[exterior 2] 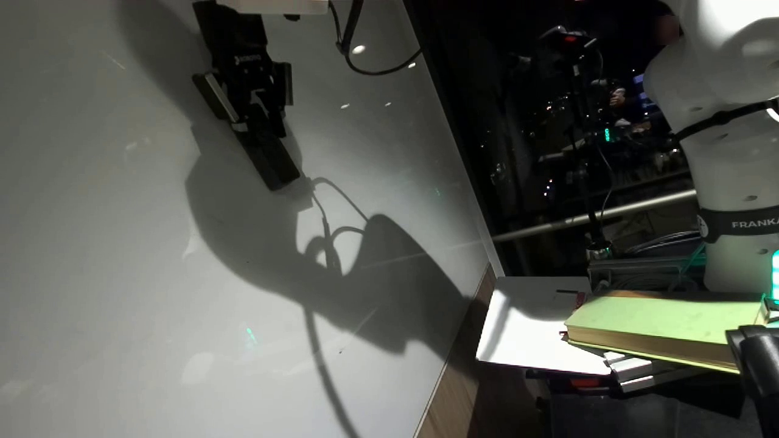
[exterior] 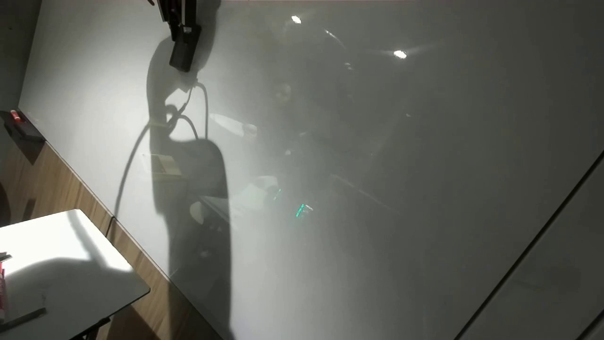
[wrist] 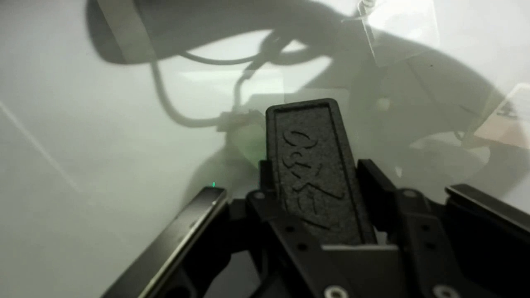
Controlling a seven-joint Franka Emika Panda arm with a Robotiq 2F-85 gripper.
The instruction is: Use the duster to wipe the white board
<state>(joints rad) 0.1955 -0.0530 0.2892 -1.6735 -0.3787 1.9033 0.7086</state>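
The duster (wrist: pixel 306 165) is a dark grey-black flat block with engraved lettering. My gripper (wrist: pixel 316 178) is shut on its sides, and its far end sticks out past the fingers. The duster also shows below the gripper in both exterior views (exterior: pixel 185 49) (exterior 2: pixel 271 158). The white board (exterior: pixel 401 165) is a large glossy grey-white panel behind the duster, and it fills most of an exterior view (exterior 2: pixel 122 255) and the wrist view (wrist: pixel 62 219). I cannot tell whether the duster touches the board. I cannot make out a drawn face on it.
A small white table (exterior: pixel 61 288) stands near the board's lower edge. A red marker (exterior: pixel 15 115) lies on a dark ledge (exterior: pixel 30 130) beside the board. A green-yellow block (exterior 2: pixel 657 328) and the arm's base (exterior 2: pixel 736 182) stand beyond the table. A cable (exterior 2: pixel 386 72) hangs near the gripper.
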